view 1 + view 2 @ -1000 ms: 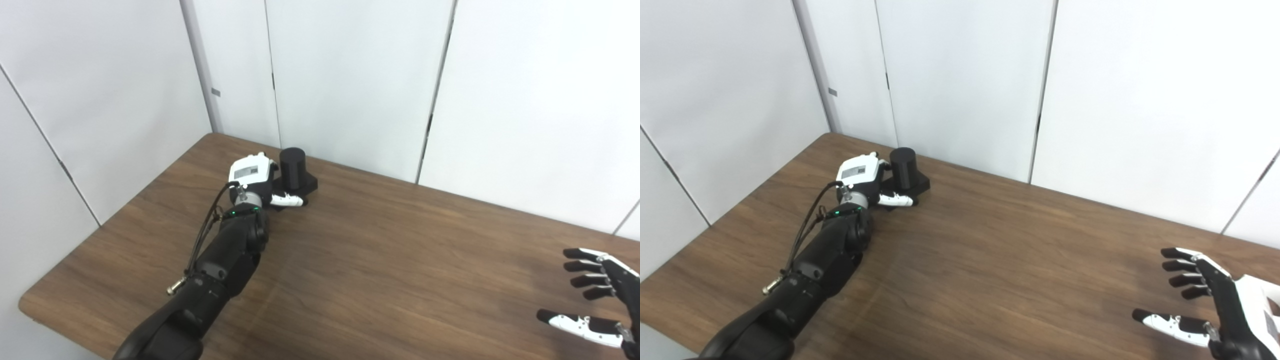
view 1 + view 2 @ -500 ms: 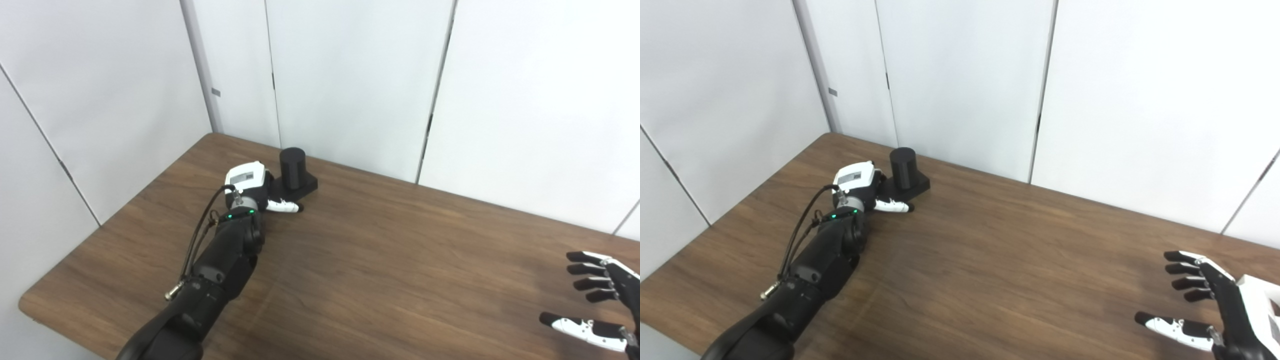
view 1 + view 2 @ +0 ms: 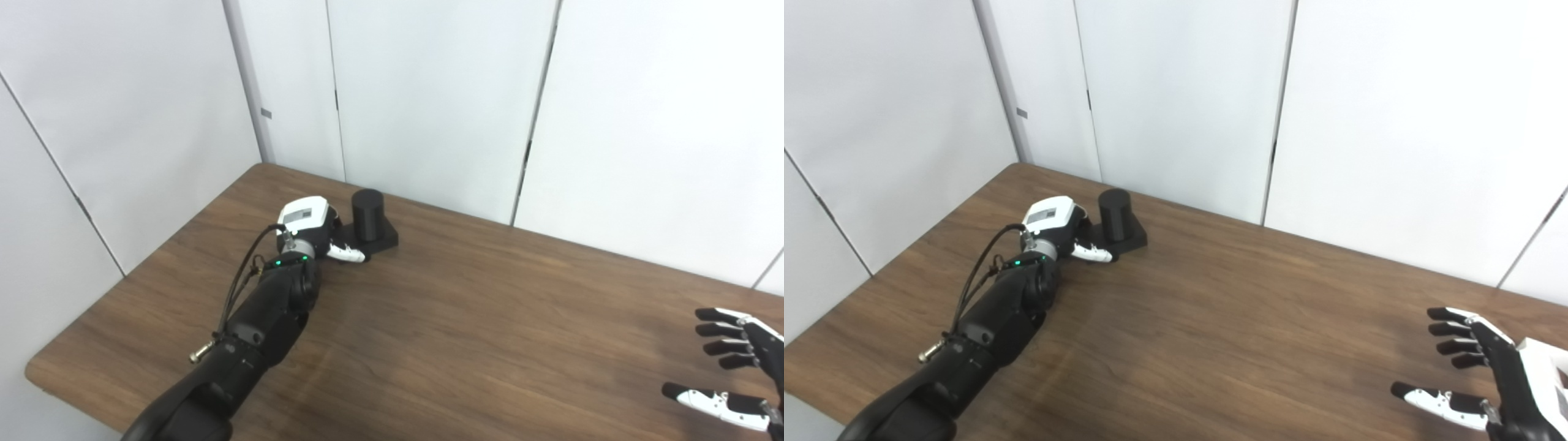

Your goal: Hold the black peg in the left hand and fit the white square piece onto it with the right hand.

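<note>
Black peg point(image 3: 367, 213): it stands upright on its square black base at about 10 o'clock on the table point(image 3: 465, 343), close to the far edge and the wall panels point(image 3: 429, 104).
Left hand point(image 3: 312, 229): it rests just beside the base on its 9 o'clock side, with the black-tipped white thumb point(image 3: 346, 253) lying along the base's near edge. Its other fingers are hidden behind the palm and the peg, so I cannot tell whether they have closed on anything.
Right hand point(image 3: 1482, 380): it hovers over the table at about 4 o'clock, well apart from the peg, with fingers spread wide and nothing held.
White square piece: it shows in neither eye view, so I cannot place it.
Step in hand: by my judgement the left hand is only getting hold of the peg. The peg sits on the table, not lifted, and fitting has not begun.
Next move calls for: the left fingers wrapping the column or clamping the base firmly enough to raise it without tipping. The right hand must then find the white piece, which probably lies outside the frame.
Change from a second ago: the peg and base sit a little further towards 3 o'clock, seemingly nudged. The left hand has dropped lower against the base, and its forearm has swung slightly. The right hand is nearly unmoved, only a touch lower.
</note>
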Controlling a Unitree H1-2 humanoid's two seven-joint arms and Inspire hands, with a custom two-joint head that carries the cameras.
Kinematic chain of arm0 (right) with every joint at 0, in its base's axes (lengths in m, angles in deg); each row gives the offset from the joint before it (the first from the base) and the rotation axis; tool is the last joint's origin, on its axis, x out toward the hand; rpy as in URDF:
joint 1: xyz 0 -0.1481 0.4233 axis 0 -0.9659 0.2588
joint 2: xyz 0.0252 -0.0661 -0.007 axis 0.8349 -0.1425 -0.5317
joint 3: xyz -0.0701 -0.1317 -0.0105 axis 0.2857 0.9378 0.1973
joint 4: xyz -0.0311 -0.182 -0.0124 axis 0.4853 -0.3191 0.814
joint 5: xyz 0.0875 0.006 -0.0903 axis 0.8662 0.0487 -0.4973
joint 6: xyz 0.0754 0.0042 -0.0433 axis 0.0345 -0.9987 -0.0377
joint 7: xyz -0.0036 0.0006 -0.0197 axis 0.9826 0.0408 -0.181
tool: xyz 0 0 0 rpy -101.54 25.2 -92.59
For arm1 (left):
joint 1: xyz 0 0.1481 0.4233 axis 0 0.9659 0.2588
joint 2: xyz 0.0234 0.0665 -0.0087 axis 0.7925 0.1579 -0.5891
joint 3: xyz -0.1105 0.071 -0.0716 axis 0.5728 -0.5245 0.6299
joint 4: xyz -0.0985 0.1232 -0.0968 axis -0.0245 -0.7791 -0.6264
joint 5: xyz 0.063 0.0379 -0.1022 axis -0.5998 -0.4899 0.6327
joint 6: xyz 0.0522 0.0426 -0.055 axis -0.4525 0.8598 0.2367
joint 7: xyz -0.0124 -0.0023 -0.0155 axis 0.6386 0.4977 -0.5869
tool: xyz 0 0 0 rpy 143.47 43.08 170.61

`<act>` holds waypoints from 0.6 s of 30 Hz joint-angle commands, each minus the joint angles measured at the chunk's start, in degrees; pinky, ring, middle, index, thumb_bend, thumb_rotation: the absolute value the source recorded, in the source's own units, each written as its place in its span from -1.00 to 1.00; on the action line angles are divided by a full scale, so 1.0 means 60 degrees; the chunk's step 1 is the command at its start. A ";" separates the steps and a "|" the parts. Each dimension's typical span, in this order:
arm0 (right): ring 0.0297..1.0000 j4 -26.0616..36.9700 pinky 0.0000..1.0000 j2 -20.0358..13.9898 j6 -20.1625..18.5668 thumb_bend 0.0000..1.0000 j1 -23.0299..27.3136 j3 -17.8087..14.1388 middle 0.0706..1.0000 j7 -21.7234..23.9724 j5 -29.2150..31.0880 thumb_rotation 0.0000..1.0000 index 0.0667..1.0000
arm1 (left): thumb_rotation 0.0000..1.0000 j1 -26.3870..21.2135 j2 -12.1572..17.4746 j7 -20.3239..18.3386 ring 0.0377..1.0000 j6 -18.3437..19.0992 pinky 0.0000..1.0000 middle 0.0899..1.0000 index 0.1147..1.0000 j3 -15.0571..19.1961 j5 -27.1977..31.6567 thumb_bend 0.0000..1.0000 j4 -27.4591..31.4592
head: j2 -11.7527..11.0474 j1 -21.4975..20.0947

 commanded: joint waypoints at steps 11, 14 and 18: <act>0.24 0.0212 0.14 -0.0085 0.0067 0.34 0.0345 0.0013 0.32 0.0007 -0.0011 -1.00 0.41 | -0.89 0.0030 0.0116 0.0047 0.68 -0.0424 0.51 0.61 -0.16 -0.0811 0.0325 0.04 0.0335 | 0.0050 -0.0267; 0.28 0.0174 0.24 -0.0022 -0.0012 0.31 0.0376 -0.0010 0.37 0.0071 0.0135 -1.00 0.44 | -0.89 0.0124 0.0244 -0.0217 0.67 -0.0753 0.61 0.59 -0.16 -0.1078 0.0512 0.04 0.0624 | 0.0080 -0.0416; 0.29 -0.0058 0.25 -0.0034 0.0233 0.29 0.0381 -0.0035 0.39 0.0007 0.0329 -1.00 0.44 | -0.88 0.0257 0.0327 -0.0844 0.66 -0.0802 0.66 0.55 -0.17 -0.1384 0.0734 0.05 0.1194 | 0.0114 -0.0637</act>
